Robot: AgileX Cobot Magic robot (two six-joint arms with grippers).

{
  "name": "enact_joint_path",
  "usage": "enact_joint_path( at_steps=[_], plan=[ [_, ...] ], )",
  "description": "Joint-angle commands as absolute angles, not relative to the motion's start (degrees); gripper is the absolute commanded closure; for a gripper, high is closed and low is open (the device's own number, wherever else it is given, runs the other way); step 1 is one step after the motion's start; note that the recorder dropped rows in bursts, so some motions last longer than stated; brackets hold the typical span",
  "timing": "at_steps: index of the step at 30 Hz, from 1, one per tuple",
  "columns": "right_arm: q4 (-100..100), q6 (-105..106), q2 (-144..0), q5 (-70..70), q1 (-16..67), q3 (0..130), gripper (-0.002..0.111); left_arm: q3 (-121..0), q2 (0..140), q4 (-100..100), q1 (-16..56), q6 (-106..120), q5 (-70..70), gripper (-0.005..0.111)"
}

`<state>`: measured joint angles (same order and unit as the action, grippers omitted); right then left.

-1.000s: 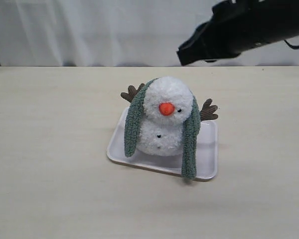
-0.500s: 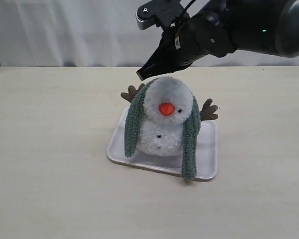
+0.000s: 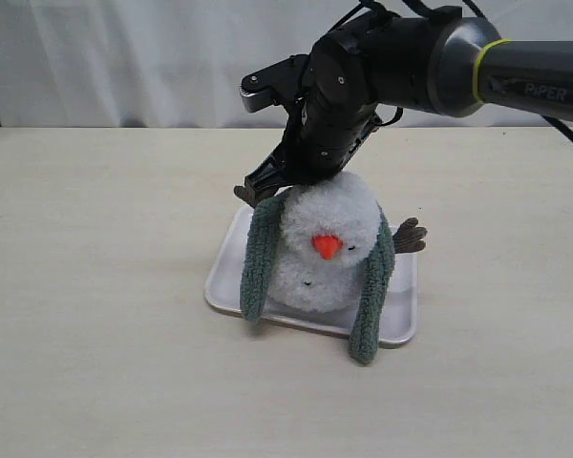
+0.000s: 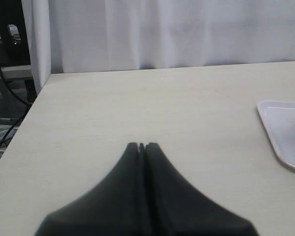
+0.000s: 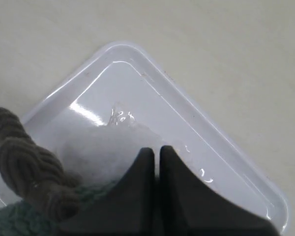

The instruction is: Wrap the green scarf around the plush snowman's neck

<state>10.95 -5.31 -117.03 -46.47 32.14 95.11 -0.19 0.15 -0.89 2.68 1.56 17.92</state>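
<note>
The plush snowman (image 3: 327, 239) stands on a white tray (image 3: 223, 279) and leans forward, its orange nose pointing down. The green scarf (image 3: 371, 294) lies over the back of its neck, and both ends hang down the front on either side. My right gripper (image 3: 265, 187) is pressed against the back of the head, beside a brown twig arm (image 5: 24, 167). In the right wrist view this gripper (image 5: 156, 150) is shut with nothing between its tips, above the green scarf and the tray floor (image 5: 187, 108). My left gripper (image 4: 142, 146) is shut and empty over bare table.
The light wooden table (image 3: 95, 286) spreads around the tray, with a white curtain behind it. In the left wrist view the tray's corner (image 4: 285, 128) shows at one side and the table's edge (image 4: 37, 96) at the other, with cables beyond it.
My right arm has swung down from the upper right to the back of the snowman's head. The snowman has tipped forward and its nose sits lower.
</note>
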Motion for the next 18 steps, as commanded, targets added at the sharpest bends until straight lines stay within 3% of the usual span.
enact_joint_path(
  at_steps=[1,8,14,18],
  plan=[
    [10.83,-4.76,-117.27,-50.33,32.15,97.17,0.104,0.00,0.00,-0.82,2.76,1.43,17.47,0.107],
    [3.66,0.00,-113.32,-52.85,32.15,99.28,0.104,0.00,0.00,-0.82,2.76,1.43,17.47,0.107],
    [-4.18,3.79,-108.94,-54.27,32.15,99.18,0.091,0.00,0.00,-0.82,2.76,1.43,17.47,0.107],
    [-5.81,3.93,-109.28,-56.38,32.79,98.84,0.089,0.00,0.00,-0.82,2.76,1.43,17.47,0.107]
  ],
)
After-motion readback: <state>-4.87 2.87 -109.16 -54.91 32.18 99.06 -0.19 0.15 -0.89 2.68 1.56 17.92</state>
